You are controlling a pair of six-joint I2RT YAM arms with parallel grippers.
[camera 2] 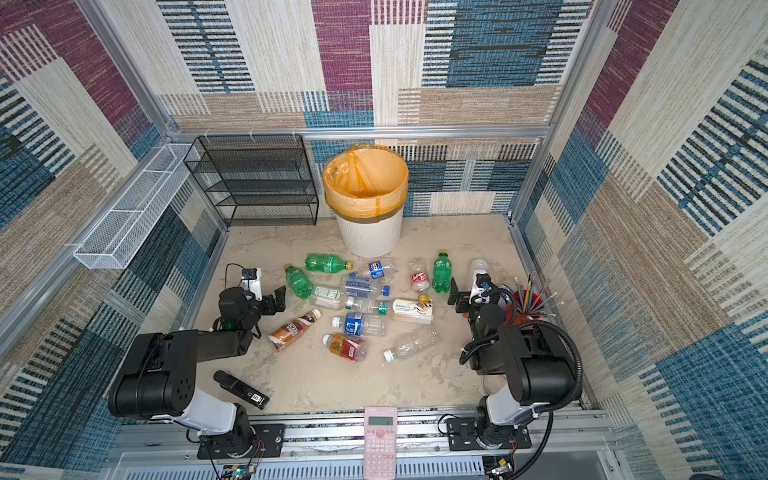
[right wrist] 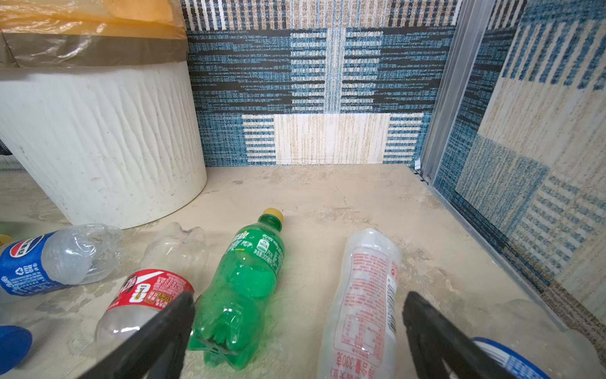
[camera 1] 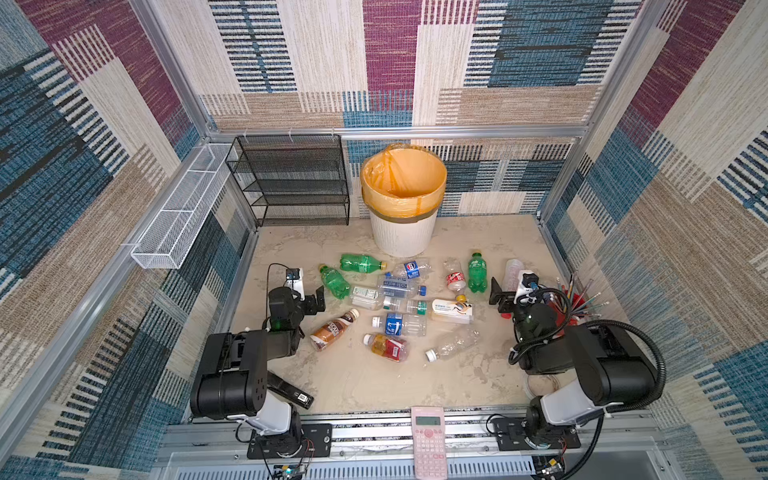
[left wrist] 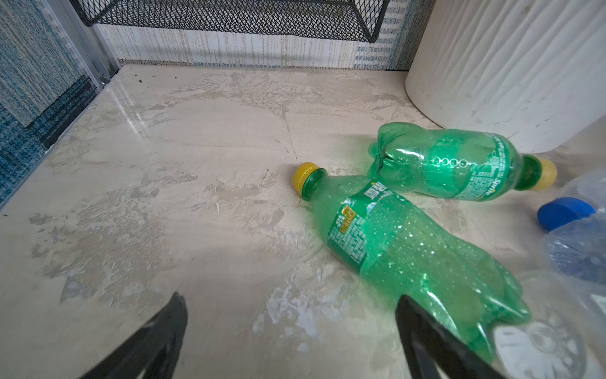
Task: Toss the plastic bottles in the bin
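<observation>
Several plastic bottles (camera 1: 399, 307) lie scattered on the beige floor in front of the bin (camera 1: 403, 232), a white ribbed basket with an orange bag over its rim. My left gripper (camera 1: 316, 300) hovers open at the left edge of the pile. In the left wrist view its jaws (left wrist: 290, 297) span bare floor, with a green bottle (left wrist: 393, 242) just beside one finger. My right gripper (camera 1: 500, 299) is open at the pile's right edge. Between its jaws (right wrist: 300, 293) lie a green bottle (right wrist: 246, 282) and a cloudy red-printed bottle (right wrist: 364, 295). Nothing is held.
A black mesh rack (camera 1: 291, 178) stands left of the bin, and a white wire basket (camera 1: 178, 216) hangs on the left wall. A red cup of pencils (camera 1: 577, 307) stands behind my right arm. A black stapler-like object (camera 1: 291, 390) and a pink calculator (camera 1: 429, 440) lie at the front.
</observation>
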